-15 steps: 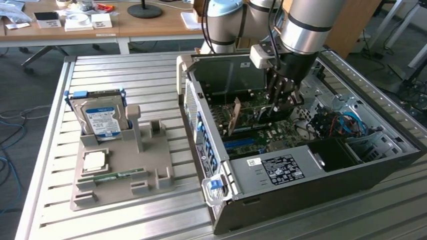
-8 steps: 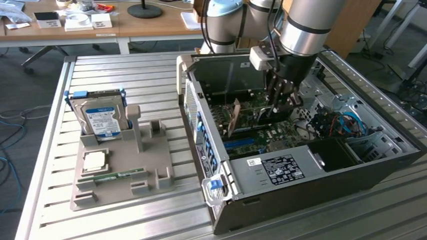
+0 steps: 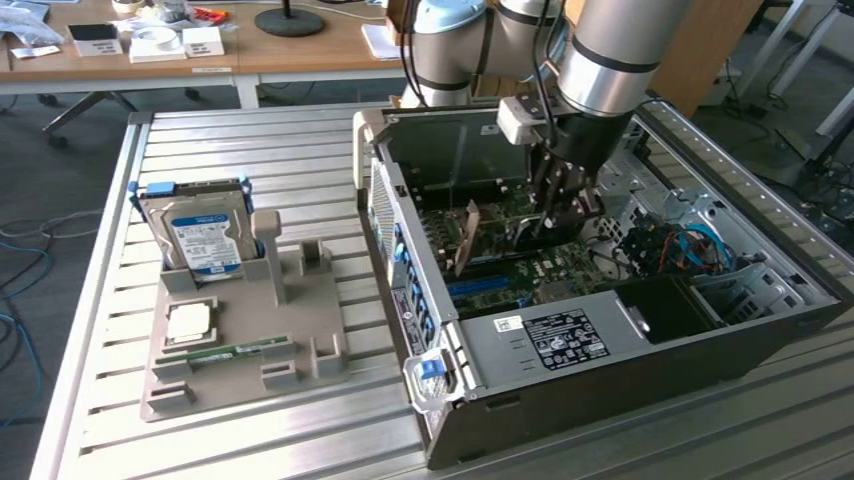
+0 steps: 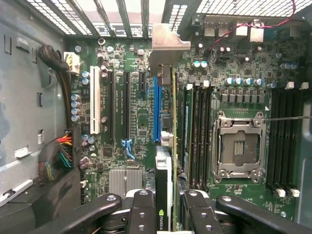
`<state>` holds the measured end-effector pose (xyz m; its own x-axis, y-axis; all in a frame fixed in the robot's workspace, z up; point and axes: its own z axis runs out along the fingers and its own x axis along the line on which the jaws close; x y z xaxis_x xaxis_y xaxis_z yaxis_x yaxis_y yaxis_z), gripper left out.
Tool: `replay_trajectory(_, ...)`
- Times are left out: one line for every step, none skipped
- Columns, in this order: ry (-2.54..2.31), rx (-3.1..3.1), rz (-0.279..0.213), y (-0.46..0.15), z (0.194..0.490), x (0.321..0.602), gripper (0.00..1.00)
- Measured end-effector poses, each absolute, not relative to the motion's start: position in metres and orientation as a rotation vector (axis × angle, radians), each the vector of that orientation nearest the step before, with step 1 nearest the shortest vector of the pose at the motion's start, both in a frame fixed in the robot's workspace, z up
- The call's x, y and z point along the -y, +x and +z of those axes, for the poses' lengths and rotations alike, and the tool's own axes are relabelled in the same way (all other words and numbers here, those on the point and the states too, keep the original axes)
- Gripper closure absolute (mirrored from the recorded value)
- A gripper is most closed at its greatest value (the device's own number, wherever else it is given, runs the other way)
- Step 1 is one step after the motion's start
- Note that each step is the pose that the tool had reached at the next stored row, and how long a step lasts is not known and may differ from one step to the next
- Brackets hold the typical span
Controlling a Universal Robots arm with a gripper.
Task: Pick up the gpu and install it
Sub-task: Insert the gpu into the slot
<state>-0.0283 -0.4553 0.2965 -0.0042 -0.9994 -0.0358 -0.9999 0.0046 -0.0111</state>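
Wrist view: gripper (image 4: 165, 207) pinching the gpu (image 4: 168, 161) edge-on over the blue slot (image 4: 157, 109); keep it upright, bracket squared.

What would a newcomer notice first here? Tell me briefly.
The open computer case on the slatted table, with the robot's hand reaching inside. It grips the gpu edge-on, upright over the motherboard. At the exterior view's left, a hard drive stands in a grey holder.
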Motion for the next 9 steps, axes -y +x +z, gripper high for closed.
replay_trajectory(-2.193,-2.203,0.027,-0.0292,0.2961,0.4554,0.73)
replay_trajectory(-2.193,-2.203,0.027,-0.0303,0.2955,0.4554,0.73)
replay_trajectory(-2.193,-2.203,0.027,-0.0313,0.295,0.4553,0.73)
replay_trajectory(-2.193,-2.203,0.027,-0.0321,0.2945,0.4554,0.73)
replay_trajectory(-2.193,-2.203,0.027,-0.0326,0.2942,0.4554,0.73)
replay_trajectory(-2.194,-2.203,0.027,-0.033,0.2938,0.4556,0.73)
replay_trajectory(-2.194,-2.203,0.027,-0.0332,0.2927,0.4558,0.73)
replay_trajectory(-2.193,-2.203,0.027,-0.0337,0.2909,0.4559,0.73)
replay_trajectory(-2.193,-2.203,0.027,-0.0341,0.2892,0.456,0.73)
